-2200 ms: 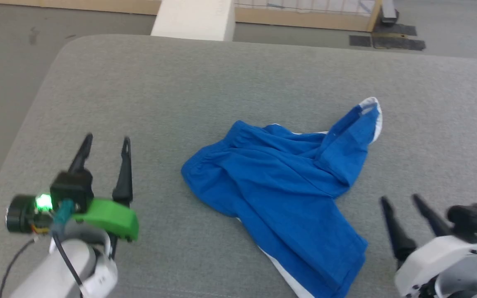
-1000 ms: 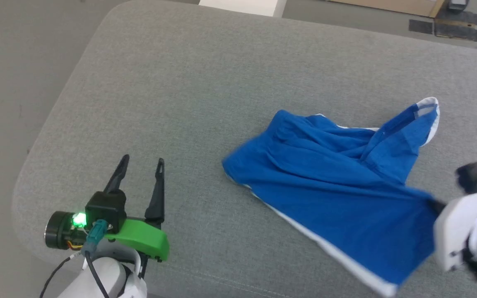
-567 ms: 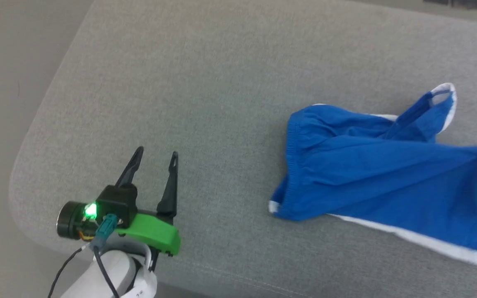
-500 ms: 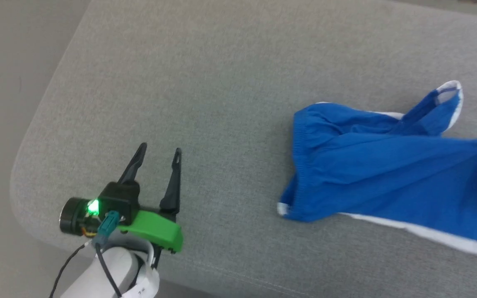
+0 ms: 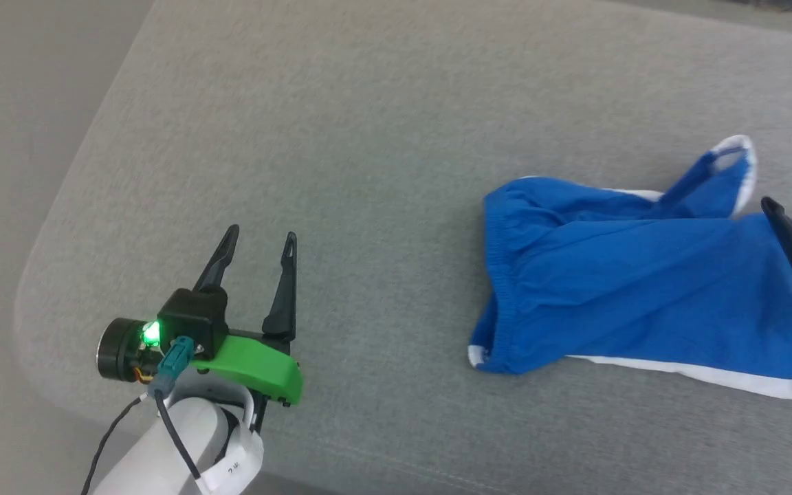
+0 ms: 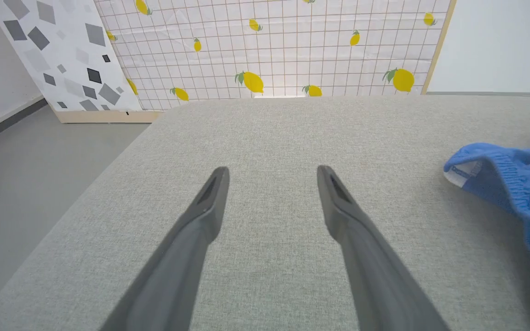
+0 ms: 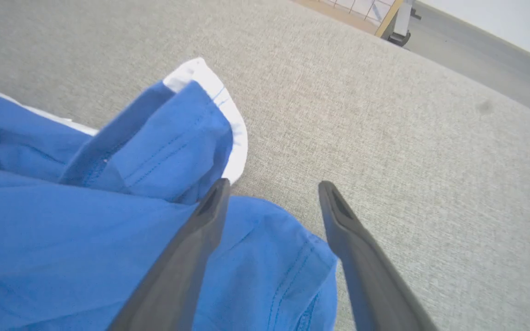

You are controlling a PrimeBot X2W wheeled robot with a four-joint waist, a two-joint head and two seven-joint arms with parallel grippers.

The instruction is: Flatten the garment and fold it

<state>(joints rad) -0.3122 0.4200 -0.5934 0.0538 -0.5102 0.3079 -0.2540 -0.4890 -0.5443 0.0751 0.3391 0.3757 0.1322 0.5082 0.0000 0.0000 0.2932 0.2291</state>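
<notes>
Nearest you, your left pincer (image 5: 260, 234) hovers over bare counter (image 5: 368, 137), its fingers spread with nothing between them, well apart from the garment (image 5: 630, 275). From there it can't pin anything, so a one-armed tug will likely drag the whole piece rather than smooth it. The garment lies bunched on the right half of the counter, waistband toward the middle and white-trimmed hem along the near side. Your right pincer (image 7: 273, 183) is also spread and empty. It is poised at the edge of a blue leg, one finger above fabric and the other above bare counter. Close there and you may catch one layer, or two at once, and twist the leg. Farther off, the other leg is doubled over on itself, white trim showing. Fold now and that crease gets trapped inside.
</notes>
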